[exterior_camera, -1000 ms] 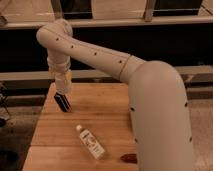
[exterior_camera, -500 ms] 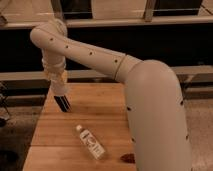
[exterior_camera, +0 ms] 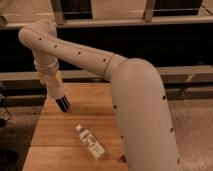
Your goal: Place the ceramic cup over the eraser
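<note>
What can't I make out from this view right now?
- Ceramic cup: not showing in the camera view; the arm blocks the table's right side.
- Gripper, above the table's left part: nothing visibly held.
- Bottle's label: unreadable.

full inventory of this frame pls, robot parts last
table: 1, light wood planks, lower left and centre
bottle: 1, white with a label, lying on its side on the table, near the front edge
small dark red-brown item: 1, on the table at the arm's edge, mostly hidden, cannot tell what it is
rails or shelf edges: several, pale, across the dark background
floor: grey, right of the table
ceramic cup: none visible
eraser: 1, black, on the table's back left
arm: 1, white, reaching from lower right to upper left
gripper: 1, pale fingers, pointing down over the table's back left area, holding nothing visible
</note>
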You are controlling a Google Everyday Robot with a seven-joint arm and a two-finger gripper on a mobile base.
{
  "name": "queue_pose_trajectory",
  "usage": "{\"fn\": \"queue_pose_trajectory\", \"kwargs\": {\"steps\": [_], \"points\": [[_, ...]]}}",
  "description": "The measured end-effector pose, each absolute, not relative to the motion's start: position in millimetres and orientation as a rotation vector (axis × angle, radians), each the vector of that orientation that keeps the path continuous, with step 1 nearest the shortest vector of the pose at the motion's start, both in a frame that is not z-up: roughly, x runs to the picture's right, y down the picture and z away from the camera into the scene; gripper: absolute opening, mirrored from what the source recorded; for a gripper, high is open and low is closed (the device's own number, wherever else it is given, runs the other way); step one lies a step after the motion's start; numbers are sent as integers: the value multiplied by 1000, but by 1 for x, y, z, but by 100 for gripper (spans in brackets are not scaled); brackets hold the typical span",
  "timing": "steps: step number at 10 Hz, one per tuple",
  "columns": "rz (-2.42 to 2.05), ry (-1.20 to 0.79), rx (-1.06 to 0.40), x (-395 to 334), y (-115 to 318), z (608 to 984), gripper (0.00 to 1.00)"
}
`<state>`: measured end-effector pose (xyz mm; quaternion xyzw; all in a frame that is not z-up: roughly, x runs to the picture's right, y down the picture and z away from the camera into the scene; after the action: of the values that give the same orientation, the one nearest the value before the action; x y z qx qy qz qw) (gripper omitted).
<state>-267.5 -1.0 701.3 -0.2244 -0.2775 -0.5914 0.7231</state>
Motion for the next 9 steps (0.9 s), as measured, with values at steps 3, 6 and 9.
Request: {"fn": "queue_pose_trajectory", "kwargs": {"steps": [3,6,9], "points": [[-1347,-594,-560,-265,7,711,0],[-1372,-583,-600,-264,16,721,0],[-1379,-598,-622,-265,26,737,0]]}}
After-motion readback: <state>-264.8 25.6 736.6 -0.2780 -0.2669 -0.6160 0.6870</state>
